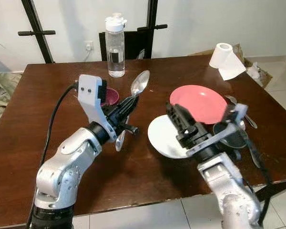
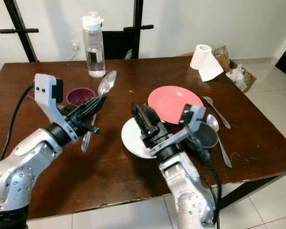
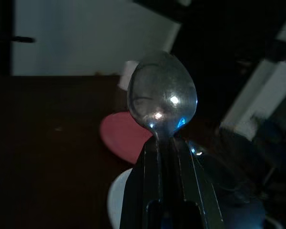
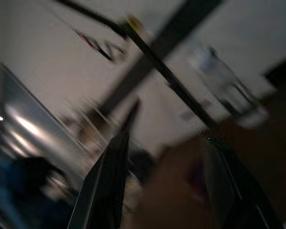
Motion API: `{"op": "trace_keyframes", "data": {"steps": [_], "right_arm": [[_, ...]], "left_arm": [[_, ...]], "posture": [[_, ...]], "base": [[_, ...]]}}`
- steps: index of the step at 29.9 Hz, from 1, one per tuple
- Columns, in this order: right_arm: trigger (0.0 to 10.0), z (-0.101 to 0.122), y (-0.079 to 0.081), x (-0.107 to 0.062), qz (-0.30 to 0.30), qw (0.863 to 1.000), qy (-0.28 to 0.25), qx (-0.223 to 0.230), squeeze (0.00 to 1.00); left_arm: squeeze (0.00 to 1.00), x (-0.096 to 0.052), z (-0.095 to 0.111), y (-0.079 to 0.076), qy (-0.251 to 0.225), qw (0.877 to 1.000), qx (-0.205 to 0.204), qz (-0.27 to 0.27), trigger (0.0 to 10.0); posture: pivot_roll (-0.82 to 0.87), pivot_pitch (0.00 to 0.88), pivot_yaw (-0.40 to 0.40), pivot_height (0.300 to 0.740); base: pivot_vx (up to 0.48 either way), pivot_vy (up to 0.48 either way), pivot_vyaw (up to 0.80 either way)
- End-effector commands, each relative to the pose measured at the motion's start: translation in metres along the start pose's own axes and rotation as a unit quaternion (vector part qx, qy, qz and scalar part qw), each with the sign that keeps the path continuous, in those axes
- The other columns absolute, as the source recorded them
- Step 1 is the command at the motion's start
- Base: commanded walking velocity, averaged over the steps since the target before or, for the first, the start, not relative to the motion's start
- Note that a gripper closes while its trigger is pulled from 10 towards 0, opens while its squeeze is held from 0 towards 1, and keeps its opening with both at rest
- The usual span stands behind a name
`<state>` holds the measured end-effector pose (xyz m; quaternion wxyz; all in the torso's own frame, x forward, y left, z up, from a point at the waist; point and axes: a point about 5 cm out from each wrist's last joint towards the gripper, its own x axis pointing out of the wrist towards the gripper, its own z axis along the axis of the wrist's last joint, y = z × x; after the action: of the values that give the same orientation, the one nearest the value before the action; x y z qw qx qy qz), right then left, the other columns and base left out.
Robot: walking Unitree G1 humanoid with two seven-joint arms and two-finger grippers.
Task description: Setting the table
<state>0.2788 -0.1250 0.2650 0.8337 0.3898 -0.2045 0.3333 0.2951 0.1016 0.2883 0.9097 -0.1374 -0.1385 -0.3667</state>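
— Where is our spoon (image 1: 139, 84)?
— Mid-frame, aloft over the table (image 1: 47, 95), pinched at its neck by our left gripper (image 1: 128, 102).
— And the right gripper (image 1: 177, 117)?
— Fingers spread, empty, above the white plate (image 1: 160, 138). We judge the thin grip may let the spoon twist and drop

Table: dark brown wooden table (image 2: 133, 171).
Left gripper (image 2: 97, 106): raised above the table, fingers clamped on the handle of a shiny metal spoon (image 2: 106, 83), bowl pointing up and away.
Right gripper (image 2: 139, 113): over the round white plate (image 2: 131, 138); finger gap unclear.
Plates: round pink plate (image 2: 174, 102) beside the white one.
Bowls: small maroon bowl (image 2: 79, 96); grey bowl (image 2: 205, 134).
Far edge: clear plastic water bottle (image 2: 95, 45), white paper roll (image 2: 202, 59).
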Motion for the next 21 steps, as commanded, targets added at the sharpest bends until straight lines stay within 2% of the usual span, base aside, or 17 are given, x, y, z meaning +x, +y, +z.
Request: {"op": "trace_keyframes", "data": {"steps": [1,8,13,21], "right_arm": [[10.0,0.011,0.009,-0.004,0.035,0.998,-0.027,0.039,0.00],[10.0,0.020,0.015,-0.008,0.060,0.994,-0.051,0.075,0.00],[10.0,0.012,0.014,-0.011,0.066,0.996,-0.005,0.063,0.00],[10.0,0.011,0.015,-0.012,0.066,0.996,0.000,0.064,0.00]], "left_arm": [[0.00,0.000,0.003,-0.002,-0.002,1.000,-0.015,-0.026,10.0],[0.00,-0.001,0.011,0.001,-0.017,0.998,-0.037,-0.042,10.0],[0.00,0.001,0.016,-0.005,-0.027,0.996,-0.048,-0.073,10.0],[0.00,0.001,0.017,-0.007,-0.028,0.995,-0.050,-0.079,10.0]], "posture": [[0.06,0.135,0.070,0.740],[0.06,0.132,0.072,0.740],[0.05,0.128,0.072,0.740],[0.05,0.128,0.072,0.740]], "base": [[0.000,0.000,0.00],[0.000,0.000,0.00],[0.000,0.000,0.00],[0.000,0.000,0.00]]}}
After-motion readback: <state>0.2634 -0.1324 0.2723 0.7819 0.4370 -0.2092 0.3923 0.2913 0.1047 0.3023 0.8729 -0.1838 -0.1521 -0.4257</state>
